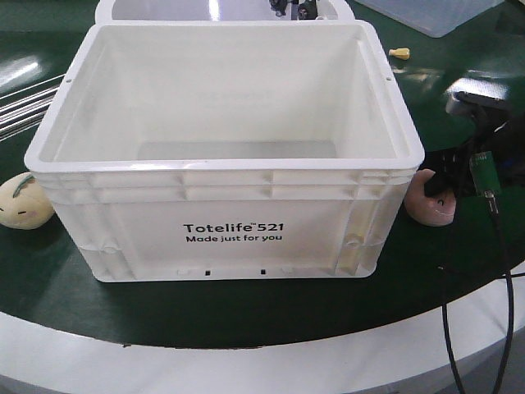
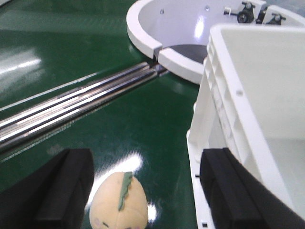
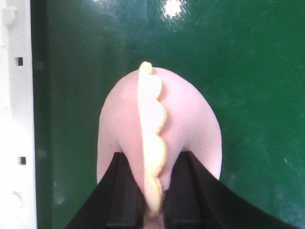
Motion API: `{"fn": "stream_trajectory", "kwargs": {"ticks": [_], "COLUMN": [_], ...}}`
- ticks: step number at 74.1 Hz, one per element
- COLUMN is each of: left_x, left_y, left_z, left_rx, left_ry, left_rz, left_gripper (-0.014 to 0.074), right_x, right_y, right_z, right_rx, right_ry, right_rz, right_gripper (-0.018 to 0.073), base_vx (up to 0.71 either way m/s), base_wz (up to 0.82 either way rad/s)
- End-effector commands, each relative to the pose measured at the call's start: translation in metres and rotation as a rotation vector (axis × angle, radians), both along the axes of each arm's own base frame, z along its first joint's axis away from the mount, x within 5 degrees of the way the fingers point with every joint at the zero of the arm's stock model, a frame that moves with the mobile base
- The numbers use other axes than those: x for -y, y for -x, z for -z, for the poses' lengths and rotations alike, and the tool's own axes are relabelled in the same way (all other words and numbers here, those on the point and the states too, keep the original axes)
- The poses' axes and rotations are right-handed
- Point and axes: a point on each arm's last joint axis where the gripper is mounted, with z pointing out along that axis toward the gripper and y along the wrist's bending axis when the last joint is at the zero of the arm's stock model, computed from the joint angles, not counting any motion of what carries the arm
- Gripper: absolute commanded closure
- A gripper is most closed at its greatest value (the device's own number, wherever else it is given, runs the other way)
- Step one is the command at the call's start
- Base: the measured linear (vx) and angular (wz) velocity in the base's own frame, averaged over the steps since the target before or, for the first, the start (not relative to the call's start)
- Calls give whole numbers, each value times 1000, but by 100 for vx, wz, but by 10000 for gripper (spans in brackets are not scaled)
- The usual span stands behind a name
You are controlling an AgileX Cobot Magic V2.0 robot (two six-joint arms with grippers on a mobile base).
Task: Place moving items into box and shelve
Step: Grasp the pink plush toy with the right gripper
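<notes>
The white box printed "Totelife 521" stands in the middle of the green table, with nothing inside that I can see. A pale cream-yellow toy lies by its left wall. In the left wrist view that toy sits between the wide-apart fingers of my open left gripper, touching neither. A pink toy rests on the table at the box's right corner. My right gripper is shut on the pink toy, its fingers pinching the cream scalloped ridge.
A round white tub stands behind the box, with metal rails running left from it. A tiny yellow piece lies at the back right. The box wall is close to my right gripper's left. Cables hang at the table's right front edge.
</notes>
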Motion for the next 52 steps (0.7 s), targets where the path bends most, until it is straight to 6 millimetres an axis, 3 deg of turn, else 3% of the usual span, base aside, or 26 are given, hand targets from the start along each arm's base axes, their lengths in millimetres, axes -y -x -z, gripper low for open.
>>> {"fn": "stream_trajectory", "kwargs": {"ticks": [1,15,35,52], "left_x": [0,-2,-4,-6], "left_y": [-11,-38,-71,-78], "left_z": [-26,-29,4,15], "left_rx": [85,-3,-170,-222], "left_ry": [4,4,32,81], "left_rz": [-3,-13,-31,-68], "left_gripper": [11,11,11,11], "right_x": [1,1,1,1], "right_y": [-3,-2,-1,-1], "right_z": [-20,-20,-20,-20], "right_rx": [71,59,53,48], "right_ry": [-2,-5,-8,-9], "right_rz": [3,-1,-3,-4], "right_gripper": [571,570,570,568], "base_vx": [0,0,0,0], "base_wz": [0,0,0,0]}}
